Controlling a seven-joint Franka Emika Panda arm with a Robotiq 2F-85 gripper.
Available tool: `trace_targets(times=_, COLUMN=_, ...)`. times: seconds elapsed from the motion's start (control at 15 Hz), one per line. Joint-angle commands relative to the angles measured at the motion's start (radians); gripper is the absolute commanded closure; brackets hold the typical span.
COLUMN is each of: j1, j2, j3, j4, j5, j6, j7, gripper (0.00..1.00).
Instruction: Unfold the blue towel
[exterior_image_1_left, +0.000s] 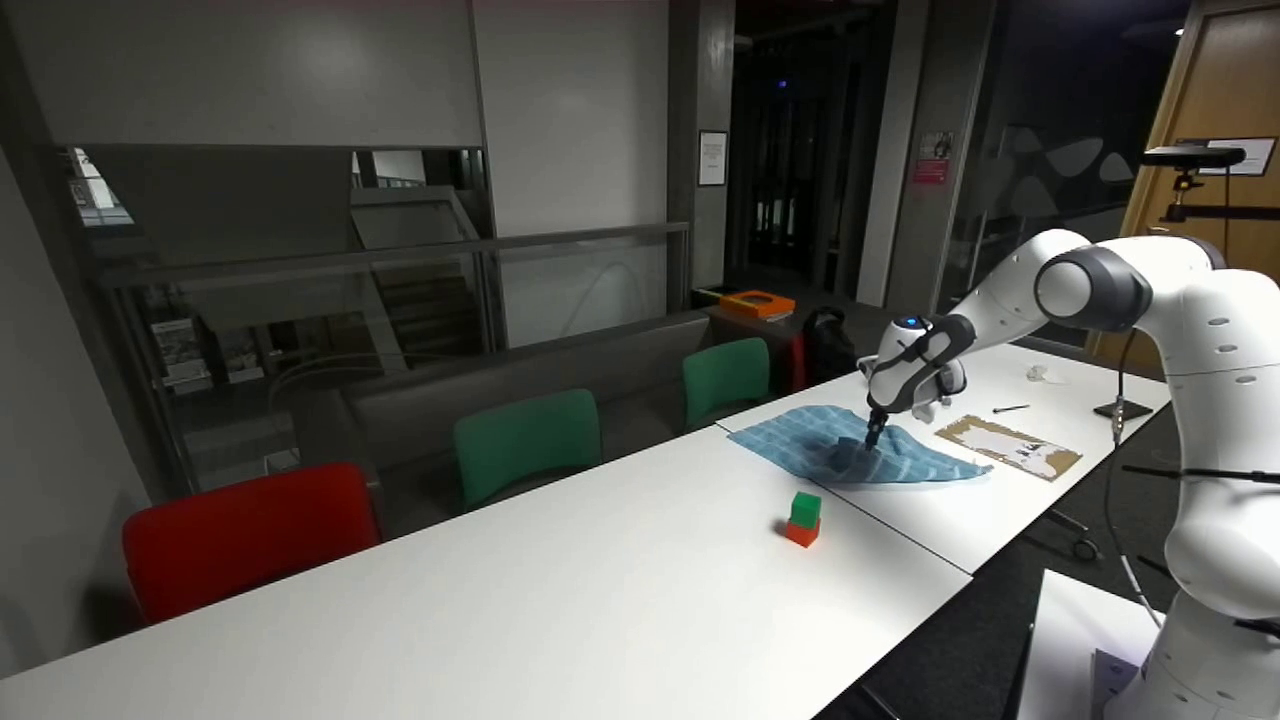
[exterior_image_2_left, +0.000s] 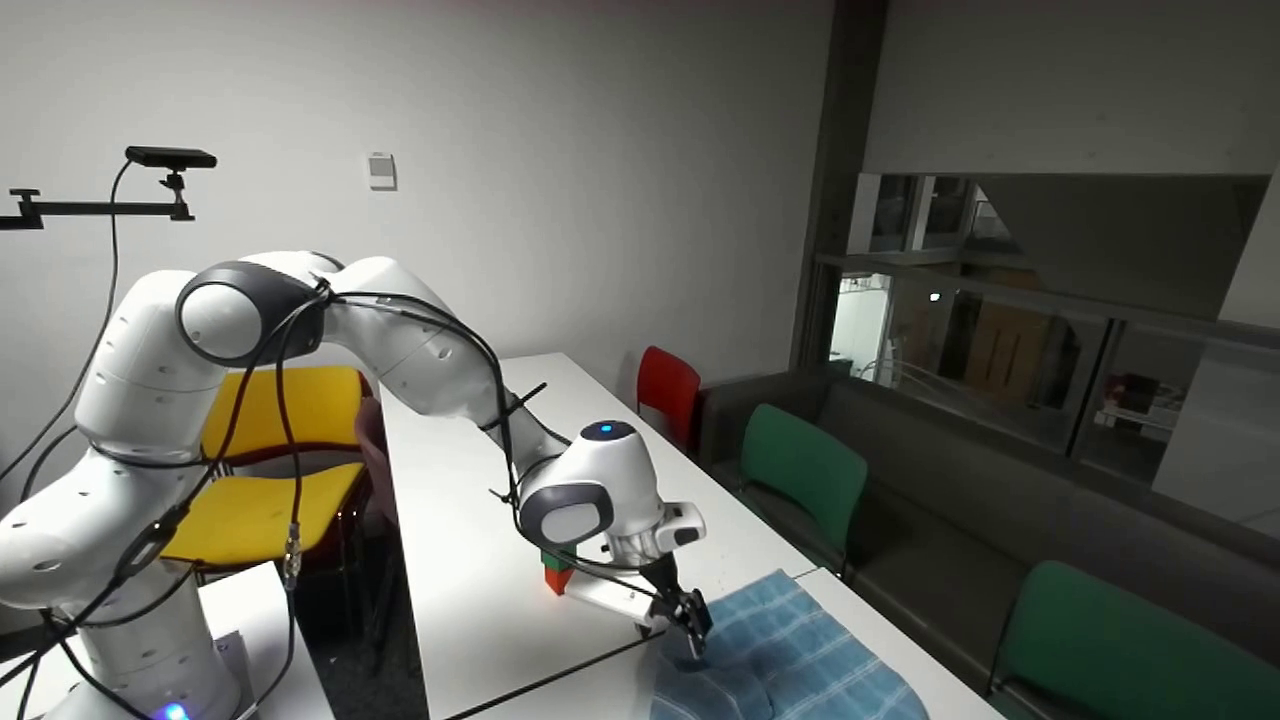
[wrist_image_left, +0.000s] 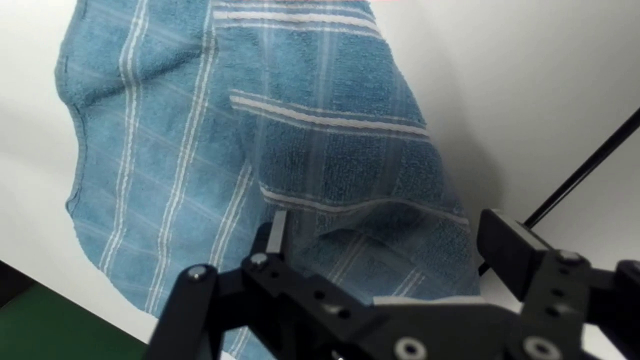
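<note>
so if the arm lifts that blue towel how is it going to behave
The blue towel will probably droop, given its soft folds and wavy edge. Its nubbly weave should resist slipping. It looks thin, so likely light.

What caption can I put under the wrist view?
An open gripper faces a partly folded, striped blue towel on a white table.

Blue towel (wrist_image_left: 300, 145), white-striped, rumpled, partly folded over itself, on white table (exterior_image_1_left: 950, 520).

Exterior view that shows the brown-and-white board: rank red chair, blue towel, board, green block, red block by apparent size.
Largest to smallest:
1. red chair
2. blue towel
3. brown-and-white board
Smallest: green block and red block, too alike to rank.
</note>
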Motion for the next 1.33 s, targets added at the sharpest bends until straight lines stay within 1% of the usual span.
trace_targets(times=0.0, j1=-0.069, j2=0.038, j3=0.044, j4=0.104, j5=0.066, j6=-0.05, j7=-0.093, gripper=0.0)
trace_targets(times=0.13, j1=-0.098, j2=0.054, j3=0.066, j4=0.158, j5=0.103, j6=-0.091, j7=-0.119, gripper=0.0)
trace_targets(times=0.27, j1=-0.111, j2=0.073, j3=0.079, j4=0.22, j5=0.137, j6=-0.143, j7=-0.136, gripper=0.0)
trace_targets(times=0.73, j1=-0.09, j2=0.133, j3=0.08, j4=0.39, j5=0.152, j6=-0.267, j7=-0.139, gripper=0.0)
trace_targets(times=1.27, j1=-0.091, j2=0.28, j3=0.104, j4=0.518, j5=0.176, j6=-0.412, j7=-0.183, gripper=0.0)
